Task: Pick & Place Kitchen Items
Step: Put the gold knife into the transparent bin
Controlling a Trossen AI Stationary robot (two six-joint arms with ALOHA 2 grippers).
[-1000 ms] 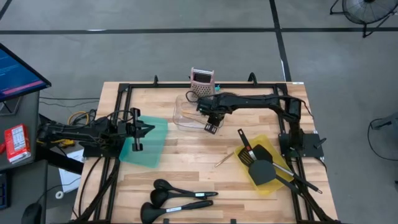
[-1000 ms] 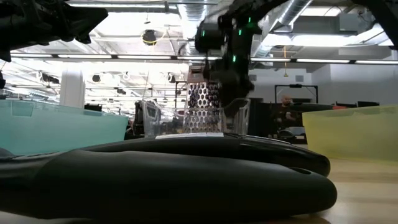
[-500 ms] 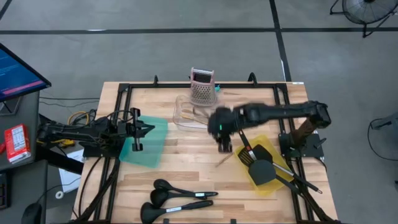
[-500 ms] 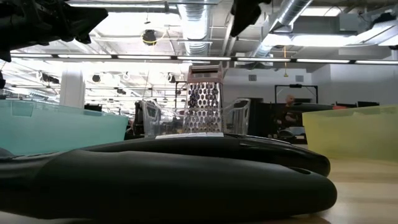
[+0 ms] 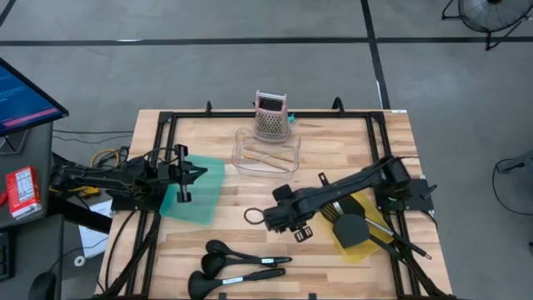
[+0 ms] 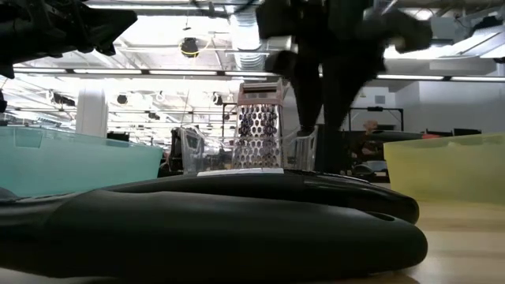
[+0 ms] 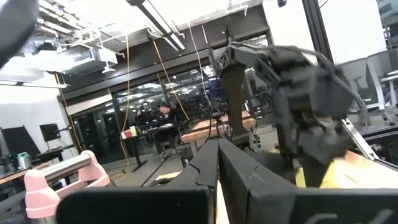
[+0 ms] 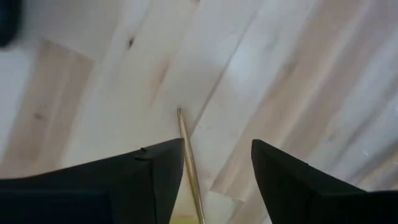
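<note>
While the right gripper (image 5: pixel 293 222) hangs with spread jaws over a stick (image 8: pixel 189 167) at lower centre, the left gripper (image 5: pixel 185 173), pressed shut, waits at left above the wooden table (image 5: pixel 250 242).

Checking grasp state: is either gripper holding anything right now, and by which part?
Nothing held. Right gripper open above a thin stick on the table; left gripper shut, empty, over the teal bin.

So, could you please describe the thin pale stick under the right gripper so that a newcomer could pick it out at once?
Start at the yellow translucent bin near the wooden table's right edge. Just left of it the right gripper hangs, jaws open, over a thin golden stick lying bare on the wood. Unlike the black plastic utensils nearby, it is pale, slender and headless.
</note>
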